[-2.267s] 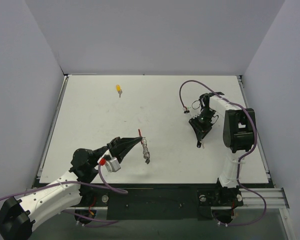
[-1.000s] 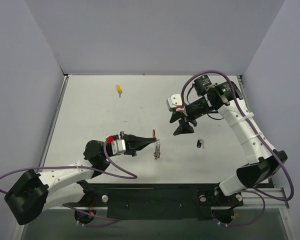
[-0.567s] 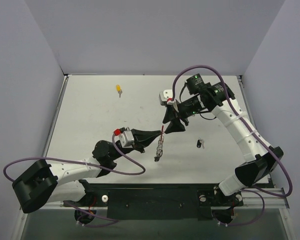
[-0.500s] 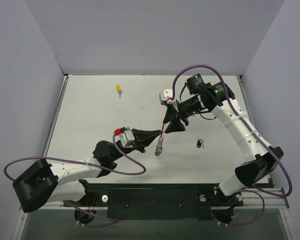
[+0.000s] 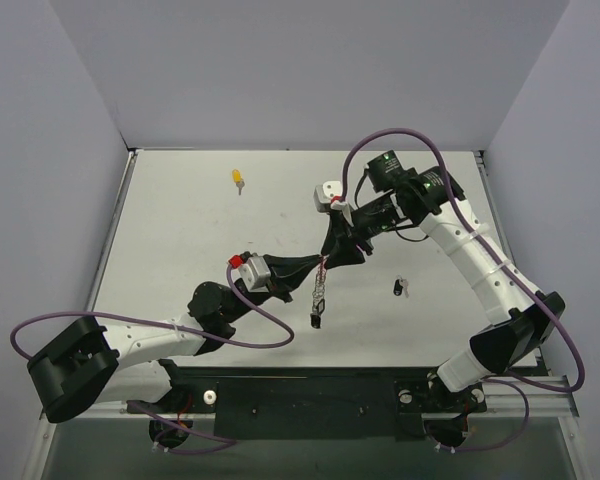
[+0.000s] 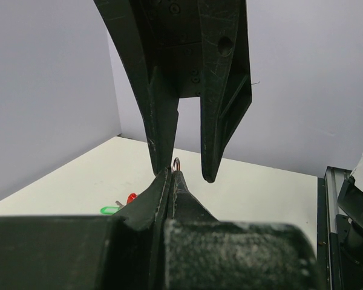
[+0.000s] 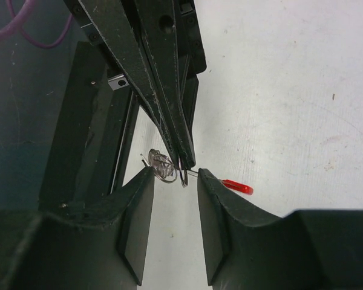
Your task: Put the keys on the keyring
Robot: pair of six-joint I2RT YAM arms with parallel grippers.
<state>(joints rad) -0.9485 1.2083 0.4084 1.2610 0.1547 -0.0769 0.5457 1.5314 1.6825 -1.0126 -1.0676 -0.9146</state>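
My left gripper (image 5: 323, 262) is shut on the keyring (image 7: 183, 176), a thin silver wire ring standing up from its tip (image 6: 176, 164). A red tag (image 7: 237, 186) and wire coils (image 7: 162, 164) hang beside it. A green key head (image 6: 111, 209) shows next to the red tag (image 6: 131, 197). My right gripper (image 7: 174, 175) is open, its two fingers straddling the ring without touching it. In the top view the right gripper (image 5: 332, 258) meets the left tip above mid-table, with the chain (image 5: 318, 300) dangling. The black key (image 5: 398, 288) and the yellow key (image 5: 238, 178) lie on the table.
The white table (image 5: 180, 250) is walled by grey panels on three sides. A black rail (image 5: 310, 405) with both arm bases runs along the near edge. Purple cables loop around each arm.
The left arm has moved the keyring to the right. The right gripper has swung left from the black key to straddle the ring, and its jaws are still part open.
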